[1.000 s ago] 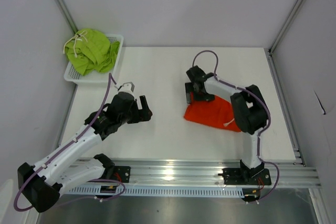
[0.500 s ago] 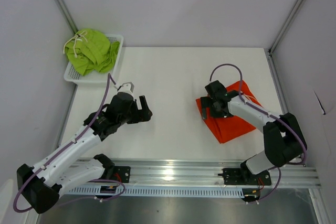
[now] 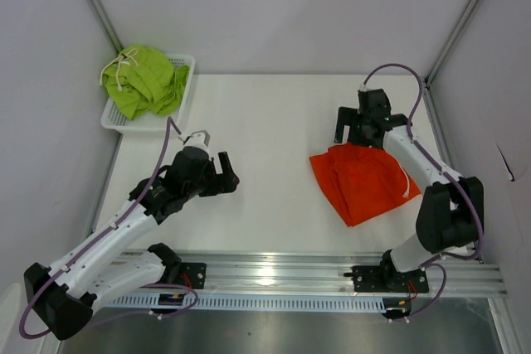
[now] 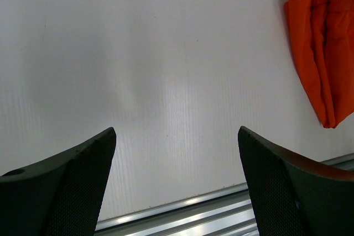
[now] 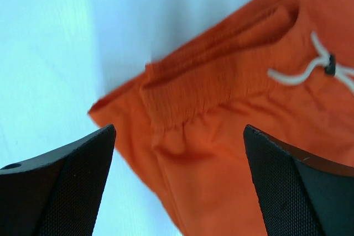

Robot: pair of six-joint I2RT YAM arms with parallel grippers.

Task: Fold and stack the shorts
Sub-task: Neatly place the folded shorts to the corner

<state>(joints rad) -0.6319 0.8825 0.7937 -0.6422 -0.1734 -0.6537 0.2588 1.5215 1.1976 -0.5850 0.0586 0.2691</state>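
The orange shorts [image 3: 365, 184] lie folded on the right half of the white table, white drawstring [image 3: 404, 186] on their right side. The right wrist view looks down on their elastic waistband [image 5: 221, 89] and drawstring [image 5: 310, 67]. My right gripper [image 3: 348, 128] hangs open just beyond the shorts' far edge, holding nothing. The lime green shorts [image 3: 145, 79] sit bunched in the white mesh basket [image 3: 184, 62] at the far left. My left gripper [image 3: 226, 173] stands open over bare table left of centre, with the orange shorts [image 4: 326, 42] at the right edge of its view.
An aluminium rail [image 3: 332, 275] runs along the table's near edge. Grey walls with metal frame posts close the cell on three sides. The basket overhangs the table's far left corner.
My right gripper moved off the orange shorts toward the far right, fully open. The shorts now lie spread flatter, shifted right. The left arm barely moved.
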